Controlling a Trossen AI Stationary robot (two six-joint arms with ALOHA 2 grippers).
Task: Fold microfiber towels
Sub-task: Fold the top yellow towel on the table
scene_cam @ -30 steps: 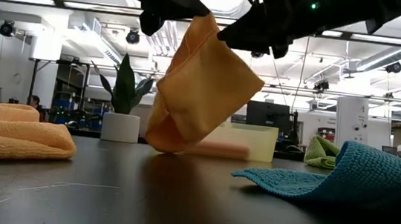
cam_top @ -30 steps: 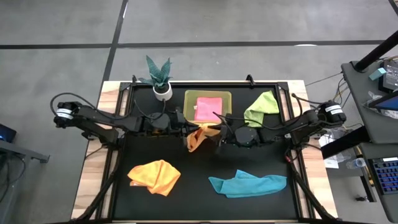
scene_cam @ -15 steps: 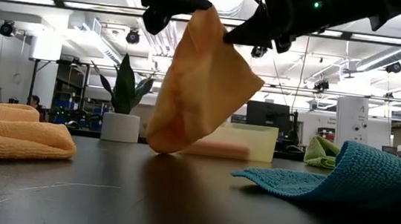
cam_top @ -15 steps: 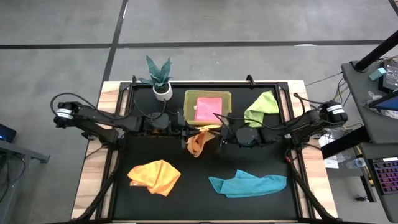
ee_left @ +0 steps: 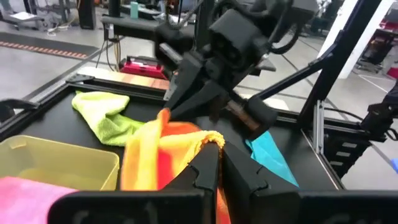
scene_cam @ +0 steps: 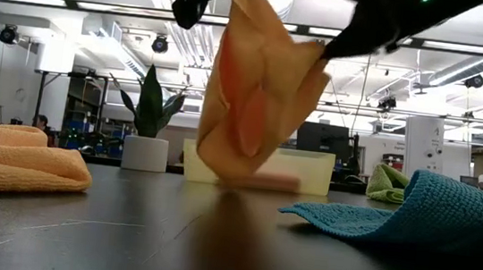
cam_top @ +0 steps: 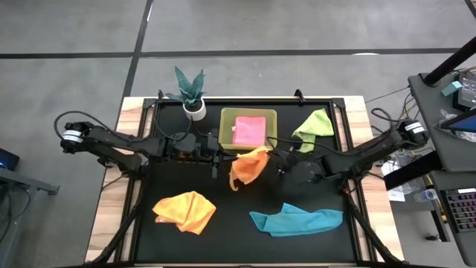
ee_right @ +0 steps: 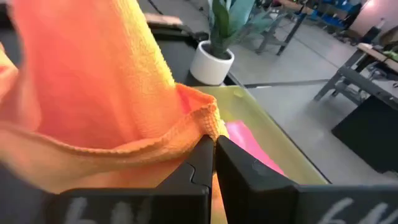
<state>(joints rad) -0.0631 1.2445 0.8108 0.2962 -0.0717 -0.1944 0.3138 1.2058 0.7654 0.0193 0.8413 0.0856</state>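
Hanging crumpled above the black desk [cam_top: 186, 246] (lower folds loose): soft orange-yellow microfiber towel [cam_top: 248, 167], pinched at opposite corners by clamped left end effector [cam_top: 217, 158] and right end effector [cam_top: 274, 154].

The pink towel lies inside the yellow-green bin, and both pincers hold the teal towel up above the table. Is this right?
Not quite. The high view shows the teal towel lying flat on the table; both pincers, left pincer and right pincer, hold up the orange towel. The pink towel does lie inside the yellow-green bin.
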